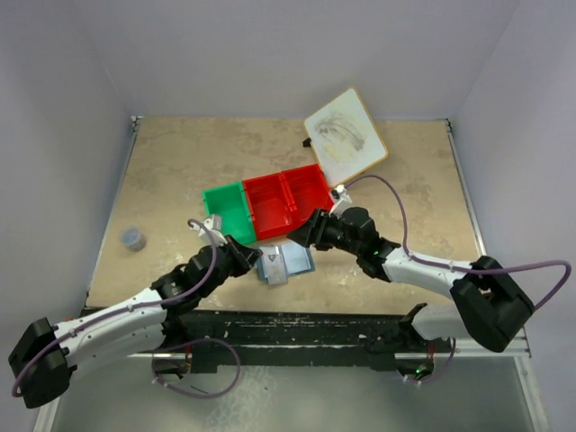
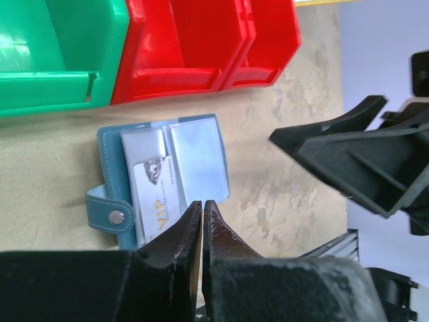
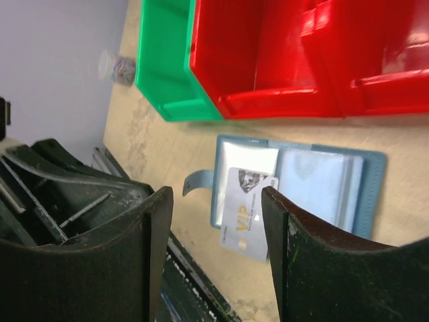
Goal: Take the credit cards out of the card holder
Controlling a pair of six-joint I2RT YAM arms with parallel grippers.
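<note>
The card holder (image 2: 194, 154) is lying open and flat on the table just below the bins, at centre-left of the left wrist view. It is showing a teal-blue stitched cover that looks like leather, with two pale, glossy clear-plastic pocket panels side by side inside. A closing strap (image 2: 107, 206) with a round metal snap is sticking out at its left edge.

You are seeing one credit card (image 2: 155, 194), grey-white and thin, with a small emblem and "VIP" lettering. It is poking partway out of the left pocket toward the bottom of the frame.

Your left gripper (image 2: 202, 209) is sitting at bottom centre with its pointed black fingers pressed together on nothing. Their tips are lying just beside the card's lower right corner. Your right gripper (image 3: 216, 194) is hanging over the holder with its fingers spread wide, and the card is showing between them.

Above the holder, a green bin (image 2: 47, 90) and red bins (image 2: 167, 87) of shiny moulded plastic are standing side by side. The table (image 1: 180, 171) is showing a mottled tan, stone-like top. A white wood-rimmed board (image 1: 346, 135) is lying tilted at the upper right of the top view.
</note>
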